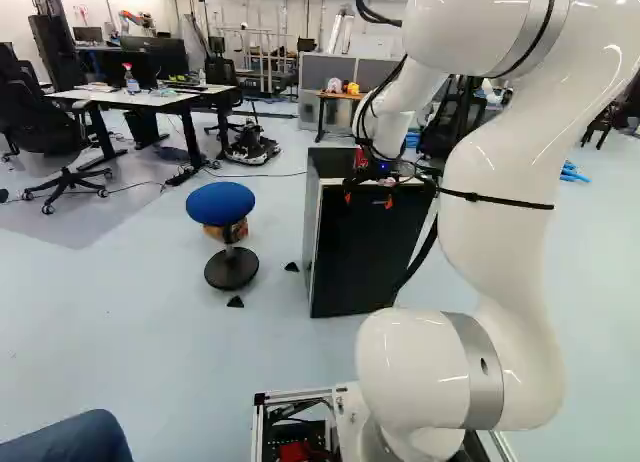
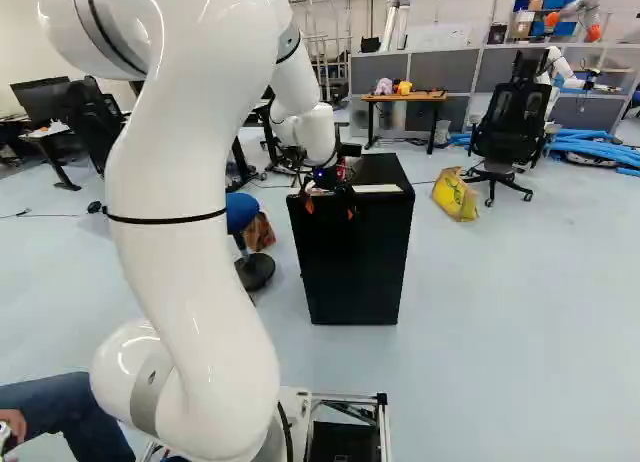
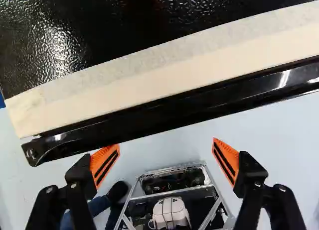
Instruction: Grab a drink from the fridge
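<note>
Robot arm (image 1: 505,192) and fridge, seen from the base and the wrist. The black fridge (image 2: 355,272) stands upright on the pale floor (image 2: 480,302), ahead of the base. A pale strip (image 3: 174,65) runs along its top, beside a glossy black edge (image 3: 149,121). The door appears closed, though the dark front makes this hard to confirm.

The arm reaches forward and bends down, placing the claw (image 2: 330,210) at the fridge's upper front edge. In the wrist view the claw (image 3: 166,143) is spread wide, its orange pads (image 3: 104,165) well apart, with nothing pinched between them. The glossy edge crosses just ahead of the fingers; the base's metal frame (image 3: 172,169) shows lower down, between them.

Surroundings: a stool (image 1: 220,202) with a round blue seat stands left of the fridge in the left base view. In the right base view, a yellow bag (image 2: 456,194) lies to the fridge's right, near a black office chair (image 2: 512,127); a wooden desk (image 2: 405,97) stands behind the fridge.
</note>
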